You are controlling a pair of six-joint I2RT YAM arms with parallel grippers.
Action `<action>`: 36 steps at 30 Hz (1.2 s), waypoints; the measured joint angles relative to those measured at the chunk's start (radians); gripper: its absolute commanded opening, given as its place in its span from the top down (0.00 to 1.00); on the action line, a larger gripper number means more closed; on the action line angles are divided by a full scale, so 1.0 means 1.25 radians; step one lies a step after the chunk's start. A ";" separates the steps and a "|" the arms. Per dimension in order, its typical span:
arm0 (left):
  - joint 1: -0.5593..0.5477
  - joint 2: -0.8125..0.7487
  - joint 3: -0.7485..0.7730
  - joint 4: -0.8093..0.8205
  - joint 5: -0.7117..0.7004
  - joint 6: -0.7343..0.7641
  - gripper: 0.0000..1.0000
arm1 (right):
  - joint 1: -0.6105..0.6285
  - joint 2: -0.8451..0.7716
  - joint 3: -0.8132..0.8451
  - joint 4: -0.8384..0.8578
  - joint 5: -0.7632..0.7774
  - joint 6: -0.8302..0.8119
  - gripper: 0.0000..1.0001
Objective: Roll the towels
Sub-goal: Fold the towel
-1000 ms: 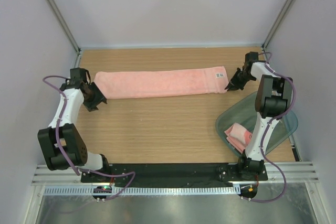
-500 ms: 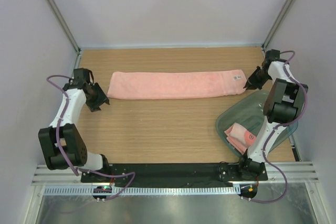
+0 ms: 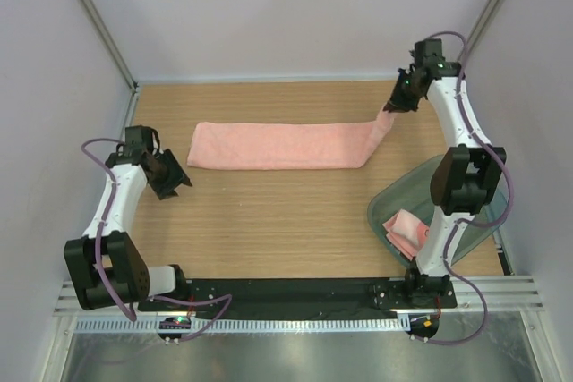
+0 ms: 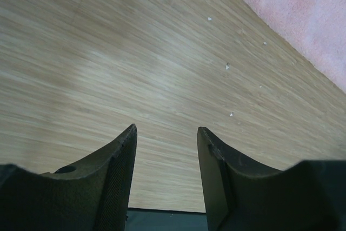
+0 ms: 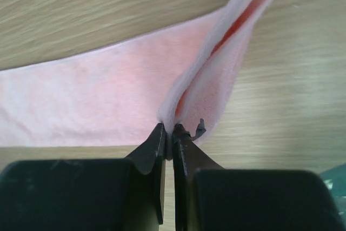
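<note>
A long pink towel point(image 3: 277, 145) lies folded lengthwise across the far half of the wooden table. My right gripper point(image 3: 395, 103) is shut on the towel's right end and holds it lifted above the table; the wrist view shows the pinched edge point(image 5: 178, 117) between the closed jaws point(image 5: 168, 131). My left gripper point(image 3: 175, 181) is open and empty over bare wood, a little left of and nearer than the towel's left end; a corner of the towel point(image 4: 303, 14) shows in its wrist view, the jaws point(image 4: 166, 133) apart.
A green-grey bin point(image 3: 477, 225) sits at the right front, holding a rolled pink towel point(image 3: 405, 230). Walls close in the table on the left, back and right.
My right gripper has lifted the towel's right end and carried it up and back toward the far wall. The left gripper has drawn slightly nearer, away from the towel's left end.
</note>
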 measured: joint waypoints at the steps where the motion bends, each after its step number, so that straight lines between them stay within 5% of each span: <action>1: 0.000 -0.002 0.000 -0.009 0.009 -0.002 0.51 | 0.032 0.002 0.033 -0.015 -0.002 -0.002 0.99; 12: -0.001 -0.183 -0.040 -0.051 0.034 -0.041 0.50 | 0.263 0.078 0.315 -0.071 -0.062 0.031 0.99; 23: -0.001 -0.426 -0.067 -0.052 -0.010 -0.069 0.48 | 0.419 0.118 0.330 0.032 -0.126 0.118 0.99; 36: -0.001 -0.422 -0.076 -0.053 -0.034 -0.085 0.49 | 0.576 0.263 0.369 0.267 -0.139 0.199 0.99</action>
